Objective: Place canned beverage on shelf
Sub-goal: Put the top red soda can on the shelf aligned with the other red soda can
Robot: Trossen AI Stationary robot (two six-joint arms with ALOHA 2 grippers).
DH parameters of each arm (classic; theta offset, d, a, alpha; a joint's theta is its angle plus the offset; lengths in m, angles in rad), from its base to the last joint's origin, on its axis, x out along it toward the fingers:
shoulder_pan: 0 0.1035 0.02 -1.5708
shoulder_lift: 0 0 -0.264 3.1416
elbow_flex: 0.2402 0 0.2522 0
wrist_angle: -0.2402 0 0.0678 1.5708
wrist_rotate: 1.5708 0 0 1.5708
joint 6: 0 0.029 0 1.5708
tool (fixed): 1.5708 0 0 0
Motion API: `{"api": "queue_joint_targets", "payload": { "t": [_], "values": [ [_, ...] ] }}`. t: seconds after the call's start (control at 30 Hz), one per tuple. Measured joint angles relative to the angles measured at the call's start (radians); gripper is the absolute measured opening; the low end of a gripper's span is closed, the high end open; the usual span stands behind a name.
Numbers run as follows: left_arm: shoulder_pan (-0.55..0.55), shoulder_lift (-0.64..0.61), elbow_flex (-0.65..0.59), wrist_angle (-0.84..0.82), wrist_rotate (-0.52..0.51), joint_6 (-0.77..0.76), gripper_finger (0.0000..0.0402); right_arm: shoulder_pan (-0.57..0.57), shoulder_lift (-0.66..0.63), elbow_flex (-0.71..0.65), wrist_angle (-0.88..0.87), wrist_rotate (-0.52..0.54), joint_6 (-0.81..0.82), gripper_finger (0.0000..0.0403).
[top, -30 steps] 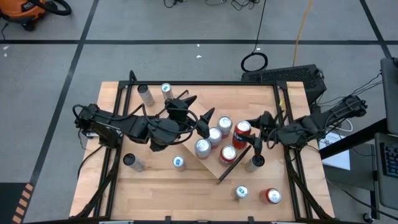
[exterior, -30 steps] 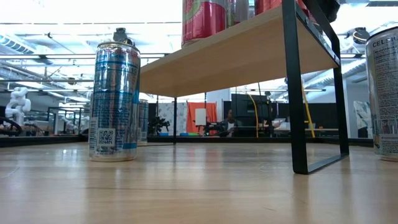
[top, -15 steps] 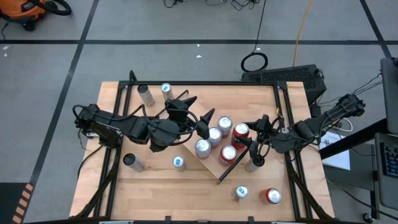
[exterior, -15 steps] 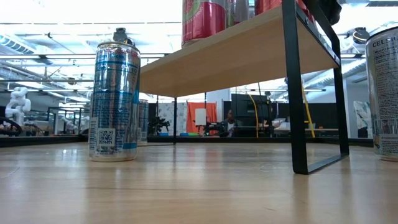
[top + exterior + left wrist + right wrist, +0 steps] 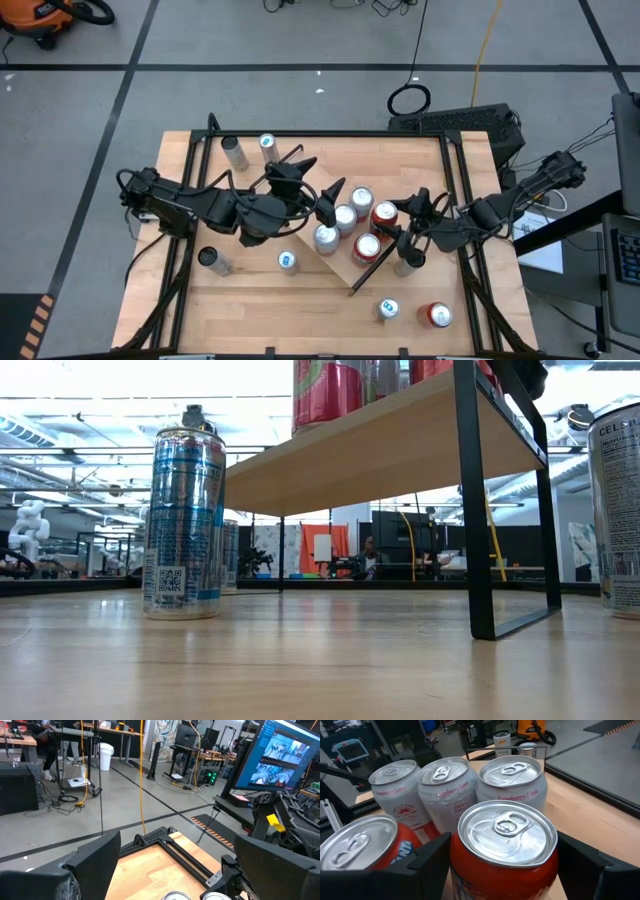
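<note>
Light-wood shelf (image 5: 345,262) sits angled mid-desk, thin black rail at each short end; from the low view it's a flat board on slim black legs with cans on top. Butcher-block desk (image 5: 300,320), black metal frame.

On the shelf: cluster of round aluminium cans, silver pull-tab lids. Red can (image 5: 502,850) sits between the right gripper (image 5: 403,233) fingers, jaws set either side of its body; can is held, whether its base is on the board or clear of it not clear. Just behind it, three pale cans (image 5: 450,790) with "Raspberry Lime" print, touching side by side, plus one red-orange can (image 5: 367,847) beside.

Left gripper (image 5: 318,190) hovers over the shelf's far end, jaws wide apart, nothing in them.

Loose on the desk: tall slim silver-blue can (image 5: 184,512) upright, more slim cans along the far and near edges, one red can (image 5: 435,316) at the near right corner.
</note>
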Motion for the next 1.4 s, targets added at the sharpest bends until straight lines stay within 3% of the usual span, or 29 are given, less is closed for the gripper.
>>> {"api": "queue_joint_targets", "payload": {
  "t": [0.87, 1.4],
  "values": [
    [0.000, 0.000, 0.000, 0.000, 0.014, -0.001, 0.0389, 0.020, -0.009, -0.001, -0.003, -0.035, 0.003, 0.0326],
    [0.000, 0.000, 0.000, -0.018, 0.023, -0.027, 0.0389, 0.019, -0.121, 0.010, 0.006, -0.058, 0.023, 0.0327]
  ]
}}
